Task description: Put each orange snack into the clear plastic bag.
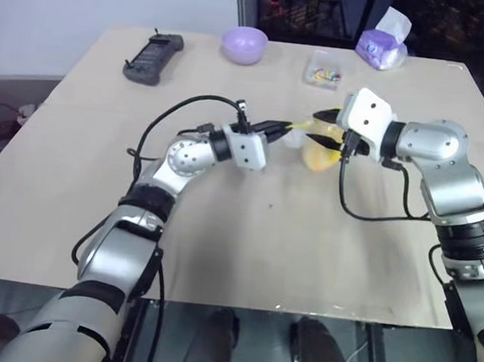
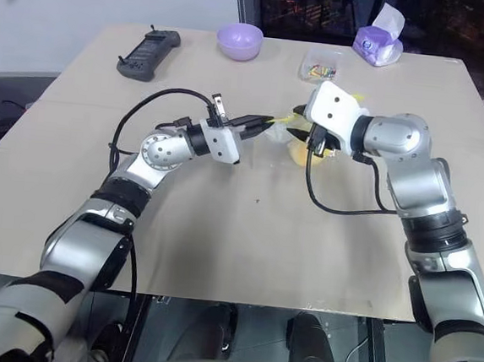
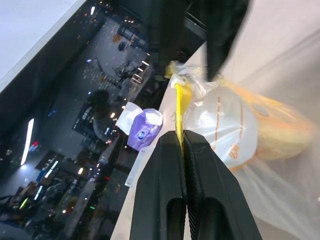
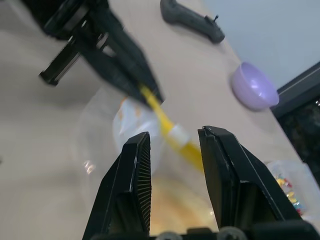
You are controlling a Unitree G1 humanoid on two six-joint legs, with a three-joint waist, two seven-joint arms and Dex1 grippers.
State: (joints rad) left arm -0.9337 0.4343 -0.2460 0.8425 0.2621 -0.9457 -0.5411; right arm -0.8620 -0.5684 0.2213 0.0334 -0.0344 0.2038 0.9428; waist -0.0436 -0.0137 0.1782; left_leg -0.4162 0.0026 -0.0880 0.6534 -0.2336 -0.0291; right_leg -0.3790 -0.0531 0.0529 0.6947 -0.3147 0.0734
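While the left gripper (image 3: 184,145) pinches the bag (image 3: 220,125) by its yellow strip, the right gripper (image 4: 172,150) stands parted beside it, grasping nothing. Inside, mid-table, sits the bun (image 1: 318,156), soft and light. Flimsy film wants strip holds; the table (image 1: 244,249) offers room nearer the robot.

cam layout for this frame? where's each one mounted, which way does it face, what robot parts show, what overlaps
Head stereo pair: looks forward and down over the table; both arms meet at the clear plastic bag.
Left wrist: looks along the left gripper, shut on the bag's yellow strip; orange snack inside.
Right wrist: looks along the open right gripper at the strip.
Shared: bag, purple bowl.
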